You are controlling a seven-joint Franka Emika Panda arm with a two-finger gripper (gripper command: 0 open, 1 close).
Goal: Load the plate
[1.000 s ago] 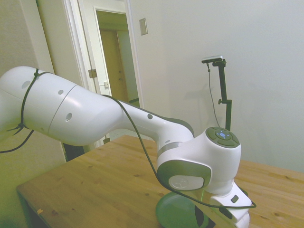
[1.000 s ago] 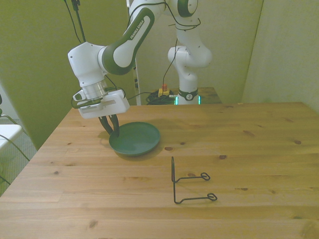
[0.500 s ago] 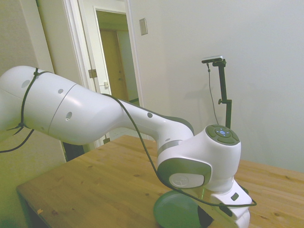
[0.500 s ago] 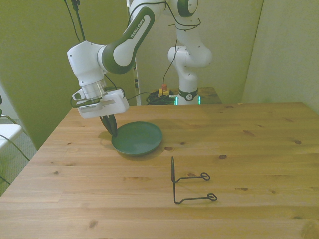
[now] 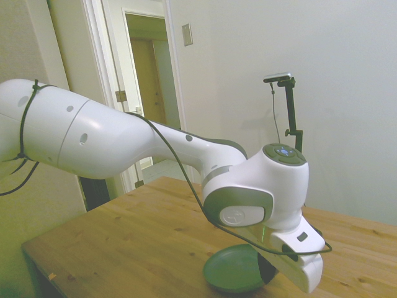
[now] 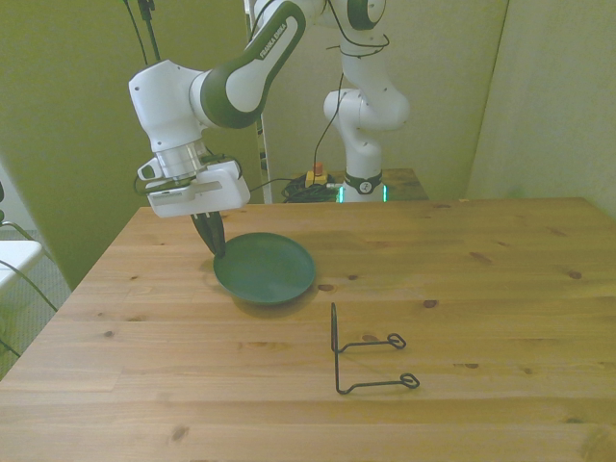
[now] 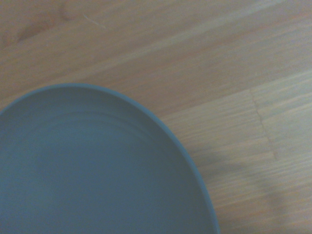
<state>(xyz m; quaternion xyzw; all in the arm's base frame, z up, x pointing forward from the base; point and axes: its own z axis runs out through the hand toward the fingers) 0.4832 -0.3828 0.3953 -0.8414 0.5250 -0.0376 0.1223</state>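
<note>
The gripper pinches the rim of the plate on the side toward the front view's left, its dark fingers closed together on the edge. The plate sits over the wooden table, well inside all edges, toward the front view's left. A black wire stand stands apart from it, nearer the camera, with bare wood between. The side view shows the plate beneath the wrist and a doorway behind; the wrist view shows only blurred plate interior and wood grain.

Side, front, close wrist views; shared plate.
</note>
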